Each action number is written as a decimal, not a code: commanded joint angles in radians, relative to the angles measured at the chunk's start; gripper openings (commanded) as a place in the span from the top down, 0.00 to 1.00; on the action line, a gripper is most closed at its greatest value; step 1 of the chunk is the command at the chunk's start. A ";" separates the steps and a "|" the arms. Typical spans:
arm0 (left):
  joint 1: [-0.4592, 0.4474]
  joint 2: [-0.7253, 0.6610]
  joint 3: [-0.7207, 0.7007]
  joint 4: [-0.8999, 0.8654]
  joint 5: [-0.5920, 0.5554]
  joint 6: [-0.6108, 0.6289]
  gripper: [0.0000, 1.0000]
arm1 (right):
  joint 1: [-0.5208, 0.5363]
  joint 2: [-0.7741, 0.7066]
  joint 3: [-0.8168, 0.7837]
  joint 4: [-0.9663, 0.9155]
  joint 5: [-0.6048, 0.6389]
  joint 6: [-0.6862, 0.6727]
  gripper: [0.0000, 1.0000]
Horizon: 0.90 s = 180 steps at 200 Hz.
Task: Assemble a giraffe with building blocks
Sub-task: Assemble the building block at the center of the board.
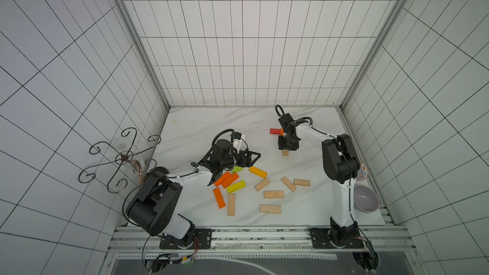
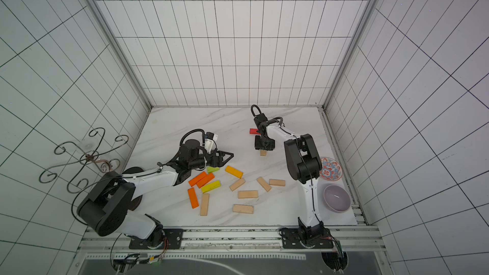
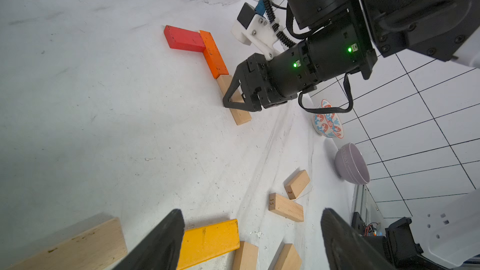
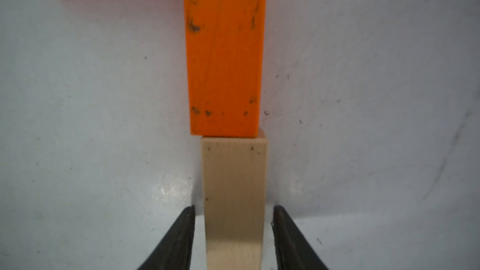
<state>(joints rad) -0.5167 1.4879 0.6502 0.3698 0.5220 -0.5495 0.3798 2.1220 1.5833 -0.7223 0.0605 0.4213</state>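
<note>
Right gripper straddles the plain wooden block with jaws slightly apart, not touching it, toward the far edge of the surface; left gripper is spread wide.

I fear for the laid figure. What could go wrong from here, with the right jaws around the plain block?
1. The jaws of the right gripper closely flank the plain block; a skewed retreat could drag it from the orange block.
2. The left gripper hangs open near the yellow block; lowering may knock it askew.
</note>
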 commanded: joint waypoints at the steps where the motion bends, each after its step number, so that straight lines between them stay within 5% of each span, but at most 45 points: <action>1: 0.006 -0.011 -0.012 0.009 0.006 0.000 0.17 | 0.005 0.044 0.084 -0.042 0.022 0.000 0.46; 102: 0.007 -0.176 -0.012 -0.152 -0.034 0.002 0.16 | 0.060 -0.197 0.107 -0.128 0.113 0.045 0.35; 180: -0.107 -0.518 -0.107 -0.445 -0.184 -0.032 0.15 | 0.181 -0.574 -0.351 -0.065 0.041 0.116 0.38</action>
<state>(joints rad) -0.5671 1.0542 0.5880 0.0586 0.4282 -0.5541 0.5137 1.5826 1.3834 -0.7837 0.1349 0.5114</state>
